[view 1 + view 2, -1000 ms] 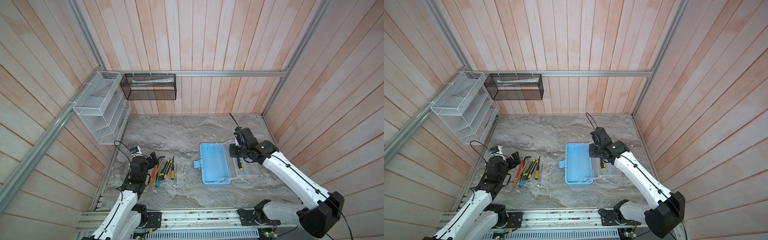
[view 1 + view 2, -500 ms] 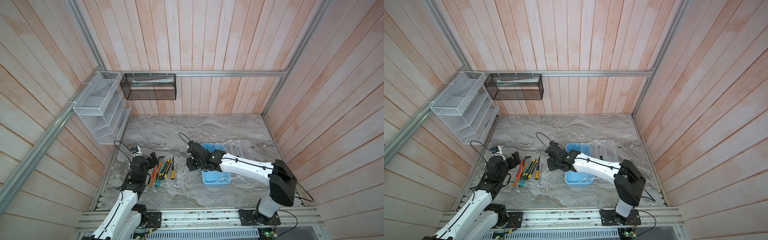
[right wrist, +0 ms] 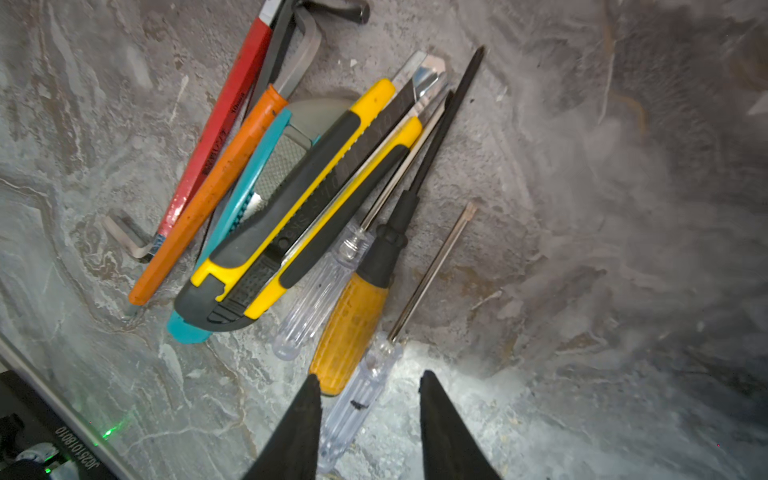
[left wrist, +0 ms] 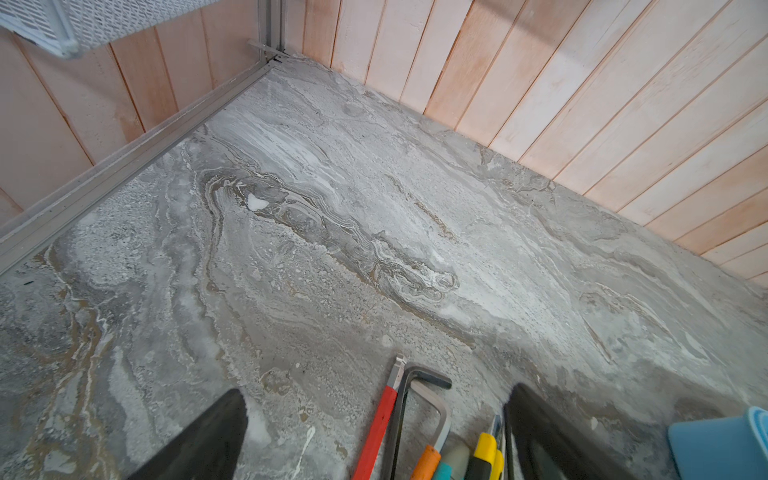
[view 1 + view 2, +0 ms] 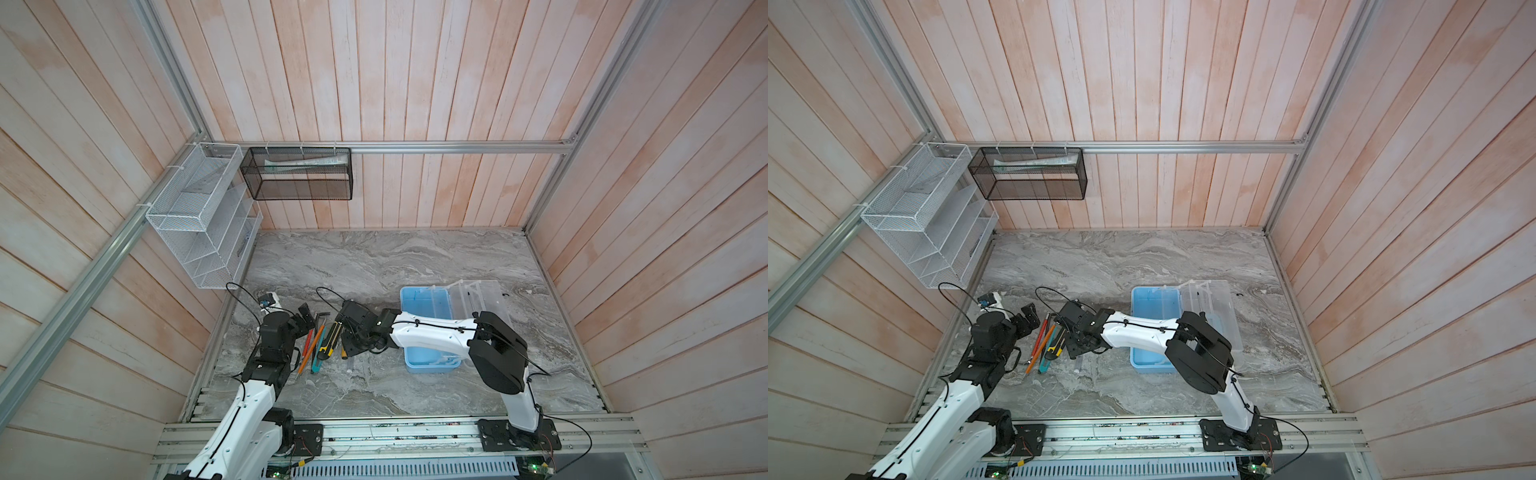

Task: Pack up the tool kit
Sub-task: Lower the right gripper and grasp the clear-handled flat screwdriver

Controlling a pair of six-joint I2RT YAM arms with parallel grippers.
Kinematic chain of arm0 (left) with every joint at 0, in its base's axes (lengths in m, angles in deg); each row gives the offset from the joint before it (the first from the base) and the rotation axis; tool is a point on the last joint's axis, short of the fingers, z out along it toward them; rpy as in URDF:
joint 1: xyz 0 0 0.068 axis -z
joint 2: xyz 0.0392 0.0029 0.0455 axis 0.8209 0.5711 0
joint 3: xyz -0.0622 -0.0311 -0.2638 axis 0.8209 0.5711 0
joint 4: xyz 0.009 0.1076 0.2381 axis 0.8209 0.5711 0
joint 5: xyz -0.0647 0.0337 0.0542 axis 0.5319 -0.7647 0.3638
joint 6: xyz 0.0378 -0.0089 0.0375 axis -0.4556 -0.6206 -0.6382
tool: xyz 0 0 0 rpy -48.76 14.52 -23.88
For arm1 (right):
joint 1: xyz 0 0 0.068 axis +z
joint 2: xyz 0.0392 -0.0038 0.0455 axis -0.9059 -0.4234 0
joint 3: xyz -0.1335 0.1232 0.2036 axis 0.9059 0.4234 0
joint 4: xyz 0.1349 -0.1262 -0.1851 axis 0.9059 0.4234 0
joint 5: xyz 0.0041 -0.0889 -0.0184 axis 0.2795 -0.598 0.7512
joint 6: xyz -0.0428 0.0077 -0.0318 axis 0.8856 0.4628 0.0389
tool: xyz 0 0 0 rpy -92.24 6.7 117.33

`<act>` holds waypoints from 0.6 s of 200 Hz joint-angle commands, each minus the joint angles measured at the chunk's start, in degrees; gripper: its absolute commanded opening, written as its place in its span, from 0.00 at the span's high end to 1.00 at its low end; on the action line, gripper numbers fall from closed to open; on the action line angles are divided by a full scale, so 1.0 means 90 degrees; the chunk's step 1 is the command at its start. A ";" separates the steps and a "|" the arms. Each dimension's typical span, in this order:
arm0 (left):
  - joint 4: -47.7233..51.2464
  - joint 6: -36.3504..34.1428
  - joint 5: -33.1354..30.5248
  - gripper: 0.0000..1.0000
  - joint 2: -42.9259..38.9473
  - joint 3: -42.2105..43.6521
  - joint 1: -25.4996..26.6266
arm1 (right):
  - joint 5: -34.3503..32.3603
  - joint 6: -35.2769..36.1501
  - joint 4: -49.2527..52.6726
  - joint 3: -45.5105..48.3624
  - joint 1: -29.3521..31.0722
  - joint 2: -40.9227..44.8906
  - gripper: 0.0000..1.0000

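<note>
Your case (image 5: 419,299) sits open on the marble tabletop (image 5: 374,257). Its light-blue base faces up, and the clear lid (image 5: 482,295) is folded back flat on the side of the base away from the tools. In both top views your right arm stretches across the base, which puts the right gripper (image 5: 348,349) left of the case, over the loose tools.

In the right wrist view the right gripper (image 3: 368,378) has its jaws partly apart. They straddle the handle end of a clear-handled screwdriver (image 3: 376,361). There is a visible gap on one side, so nothing is clamped.

The rest of the tools lie bunched on the tabletop, all farther from the case than that screwdriver:
- a yellow-handled screwdriver (image 3: 353,324), touching it
- a second clear-handled screwdriver (image 3: 316,299)
- a yellow-black cutter (image 3: 307,208), resting on a teal cutter (image 3: 249,178)
- an orange hex key
- a red hex key
- a black bent hex key (image 3: 299,41)

Your left gripper (image 5: 307,318) is at the side of the pile farthest from the case. Its jaws are spread wide and grip nothing. In the left wrist view the left gripper (image 4: 376,390) has the tool ends showing between its fingers (image 4: 208,436), and a corner of the case (image 4: 723,449) shows at the frame edge.
</note>
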 commanded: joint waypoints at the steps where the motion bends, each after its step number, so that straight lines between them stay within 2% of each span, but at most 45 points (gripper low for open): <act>1: 0.0019 0.0009 -0.0047 0.00 -0.0058 0.0039 -0.0034 | -0.0075 -0.0074 0.0460 -0.0080 0.0016 -0.0098 0.65; 120: 0.0009 0.0011 -0.0036 0.00 -0.0114 0.0062 -0.0044 | 0.0028 -0.0065 0.0601 -0.0362 0.0064 -0.0634 0.63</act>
